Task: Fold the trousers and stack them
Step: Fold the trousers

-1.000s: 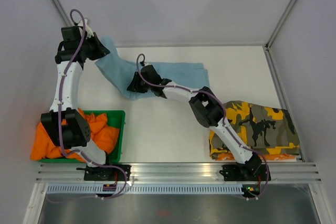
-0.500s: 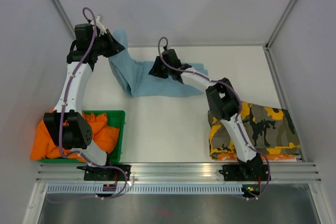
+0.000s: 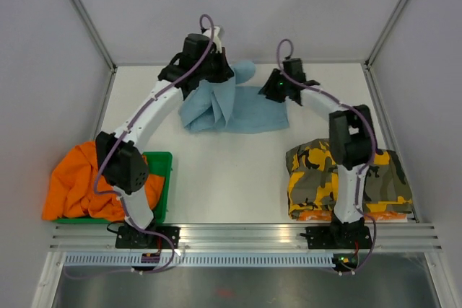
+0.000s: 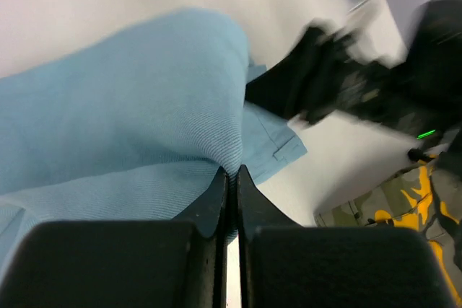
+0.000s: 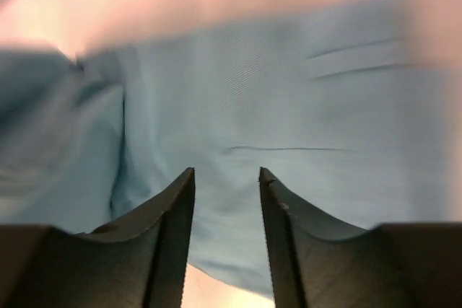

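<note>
The light-blue trousers [image 3: 249,112] lie at about 12 o'clock on the white surface [image 3: 224,178], close to the far wall. Their right part is spread flat. Their left part is gathered into hanging folds under the left gripper [image 4: 232,172]. That gripper is closed tight on a fold of the blue cloth, its two fingers pressed together with the fabric pinched between them and the cloth lifted off the surface.

The right gripper [image 5: 227,172] hovers at the right end of the same pair. Its fingers are parted about halfway with nothing between them, and flat blue cloth fills the view beyond. From the left wrist it shows as a dark blur at 2 o'clock, just past the raised fold.

At 4 o'clock sits a folded pile of camouflage trousers [image 3: 382,171]. The right arm [image 3: 350,171] runs straight over it toward 12 o'clock and hides a strip down its middle. At 8 o'clock the orange trousers [image 3: 72,185] are bunched in a green bin [image 3: 164,160] and spill over its left side. The left arm [image 3: 151,110] arches from beside the bin up to the blue pair, crossing bare surface. White panels close in the surface on the left, far and right sides.
</note>
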### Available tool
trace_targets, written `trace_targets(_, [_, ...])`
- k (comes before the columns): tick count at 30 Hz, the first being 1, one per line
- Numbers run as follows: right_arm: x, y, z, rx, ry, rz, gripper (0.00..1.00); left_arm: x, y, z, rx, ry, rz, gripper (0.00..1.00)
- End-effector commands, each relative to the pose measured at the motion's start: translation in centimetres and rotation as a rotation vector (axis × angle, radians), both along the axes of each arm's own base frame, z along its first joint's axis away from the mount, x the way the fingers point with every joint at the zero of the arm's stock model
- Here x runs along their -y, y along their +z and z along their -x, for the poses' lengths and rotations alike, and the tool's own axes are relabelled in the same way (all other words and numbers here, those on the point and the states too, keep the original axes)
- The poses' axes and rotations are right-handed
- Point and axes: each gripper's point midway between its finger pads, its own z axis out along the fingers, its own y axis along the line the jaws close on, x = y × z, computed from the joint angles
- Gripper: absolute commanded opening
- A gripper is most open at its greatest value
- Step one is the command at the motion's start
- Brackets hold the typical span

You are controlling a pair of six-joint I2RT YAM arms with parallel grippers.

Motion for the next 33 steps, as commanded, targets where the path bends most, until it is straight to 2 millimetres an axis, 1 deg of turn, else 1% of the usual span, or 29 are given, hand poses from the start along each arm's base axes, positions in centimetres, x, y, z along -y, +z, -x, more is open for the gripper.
trace_targets(1, [13.5, 8.5, -1.8, 0.133, -0.238, -0.009, 0.49, 3.9, 1.1, -1.5, 0.096, -0.004, -0.050, 0.02])
trace_targets(2, [15.4, 7.8, -0.9, 0.108, -0.269, 0.002, 0.50, 4.5, 0.3, -1.7, 0.093, 0.012, -0.085, 0.02])
trace_targets(3, [17.4, 7.9, -0.4, 0.101, -0.298, 0.009, 0.50, 6.3, 0.6, -1.2, 0.103, -0.011, -0.100, 0.02])
trace_targets(4, [21.1, 9.0, 0.2, 0.110, -0.366, 0.014, 0.50, 7.5, -2.1, -1.8, 0.066, -0.011, -0.138, 0.02])
trace_targets(5, [22.5, 9.1, 0.8, 0.110, -0.387, 0.020, 0.51, 8.0, -3.1, -2.1, 0.055, 0.007, -0.166, 0.02])
trace_targets(6, [23.6, 8.4, 1.7, 0.090, -0.404, 0.017, 0.51, 9.5, -2.8, -1.6, 0.044, 0.010, -0.163, 0.02])
trace_targets(7, [25.0, 9.4, 2.3, 0.112, -0.416, -0.002, 0.51, 10.6, -5.8, -2.1, -0.001, 0.013, -0.196, 0.02])
trace_targets(8, [25.2, 9.0, 2.9, 0.101, -0.407, -0.010, 0.52, 11.0, -6.8, -2.3, -0.014, 0.032, -0.214, 0.02])
trace_targets(9, [25.3, 9.3, 3.1, 0.103, -0.396, -0.022, 0.52, 12.2, -6.1, -2.3, -0.013, 0.048, -0.186, 0.02])
trace_targets(11, [24.4, 9.1, 3.8, 0.086, -0.347, -0.054, 0.53, 12.5, -8.0, -2.5, -0.059, 0.066, -0.197, 0.02])
trace_targets(13, [22.8, 9.1, 3.7, 0.093, -0.307, -0.134, 0.53, 12.3, -7.7, -2.9, -0.050, 0.094, -0.187, 0.02])
trace_targets(14, [21.1, 8.0, 4.6, 0.061, -0.266, -0.198, 0.52, 11.6, -6.9, -3.2, -0.029, 0.125, -0.192, 0.02])
trace_targets(15, [20.0, 7.9, 4.7, 0.052, -0.263, -0.243, 0.53, 11.1, -6.5, -3.4, -0.019, 0.139, -0.198, 0.02])
trace_targets(16, [17.5, 8.3, 4.6, 0.083, -0.210, -0.253, 0.52, 10.6, -6.1, -3.6, -0.012, 0.153, -0.197, 0.02])
trace_targets(17, [16.4, 7.5, 4.7, 0.073, -0.207, -0.238, 0.52, 10.3, -5.6, -3.7, -0.006, 0.159, -0.182, 0.02])
trace_targets(19, [11.7, 6.1, 4.8, 0.045, -0.126, -0.229, 0.52, 9.2, -4.9, -3.6, -0.019, 0.174, -0.141, 0.02])
trace_targets(21, [9.4, 5.6, 3.9, 0.039, -0.096, -0.240, 0.51, 8.8, -4.5, -3.1, -0.023, 0.163, -0.100, 0.02])
trace_targets(22, [7.7, 4.0, 3.5, 0.002, -0.083, -0.257, 0.50, 8.7, -4.5, -2.9, -0.025, 0.155, -0.095, 0.02])
trace_targets(23, [6.8, 4.6, 2.3, 0.028, -0.074, -0.268, 0.49, 8.5, -4.9, -2.6, -0.035, 0.148, -0.097, 0.02])
trace_targets(24, [5.8, 4.4, 1.8, 0.034, -0.070, -0.262, 0.49, 8.4, -4.5, -2.4, -0.032, 0.145, -0.094, 0.02])
trace_targets(25, [5.2, 2.5, 1.2, 0.000, -0.074, -0.257, 0.49, 8.4, -4.5, -2.3, -0.034, 0.140, -0.094, 0.02])
trace_targets(26, [4.5, 3.5, -0.1, 0.027, -0.066, -0.268, 0.48, 8.4, -4.8, -2.0, -0.043, 0.130, -0.092, 0.02])
trace_targets(27, [3.3, 3.5, -0.5, 0.028, -0.048, -0.270, 0.48, 8.4, -4.7, -1.9, -0.045, 0.125, -0.090, 0.02])
trace_targets(28, [2.7, 1.6, -0.9, -0.011, -0.049, -0.259, 0.47, 8.6, -4.7, -1.8, -0.048, 0.115, -0.083, 0.02])
trace_targets(29, [2.0, 2.6, -2.2, 0.019, -0.042, -0.262, 0.47, 8.9, -4.7, -1.7, -0.053, 0.104, -0.075, 0.02])
trace_targets(30, [1.3, 1.2, -2.7, 0.000, -0.041, -0.256, 0.47, 9.3, -4.8, -1.6, -0.059, 0.091, -0.057, 0.02])
trace_targets(31, [1.1, 1.0, -3.3, 0.004, -0.047, -0.255, 0.47, 9.6, -4.9, -1.5, -0.066, 0.079, -0.042, 0.02])
trace_targets(32, [0.9, 1.7, -4.4, 0.019, -0.060, -0.273, 0.46, 10.2, -5.0, -1.2, -0.088, 0.060, -0.013, 0.02])
trace_targets(33, [0.8, 0.5, -4.9, 0.003, -0.068, -0.276, 0.47, 10.6, -5.2, -0.9, -0.099, 0.045, 0.003, 0.02])
